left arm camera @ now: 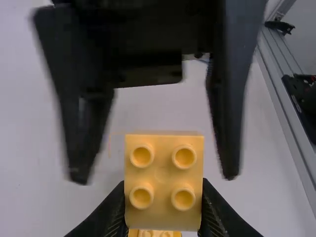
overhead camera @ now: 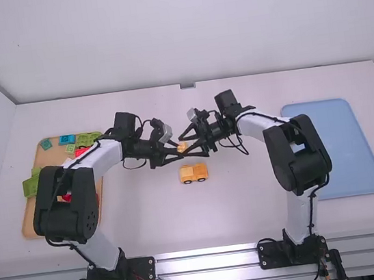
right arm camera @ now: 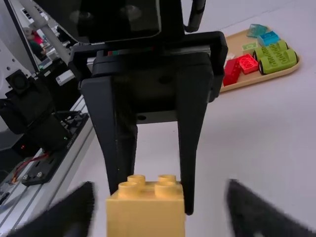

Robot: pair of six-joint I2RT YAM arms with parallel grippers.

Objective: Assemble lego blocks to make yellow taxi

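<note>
1. Although both arms meet at the yellow block (left arm camera: 163,170), the left claw (left arm camera: 163,210) is nearer: it is clamped on the block, touching both sides.
2. The right claw (right arm camera: 161,200) stands apart, its fingers straddling the block with a gap on each side. The block lies directly between its tips; the claw is opening, having, in my judgement, just handed the block to the left claw.
3. The partly built taxi (overhead camera: 193,173) stands on the worktop (overhead camera: 205,224), nearer the arm bases than the block in the high view.
4. Long axis of block: not determined. The studded end is square, facing the left wrist; the right wrist view cuts off the rest.
5. Blurred: right claw's fingertips. Partly hidden: the block, by claws in the high view.
</note>
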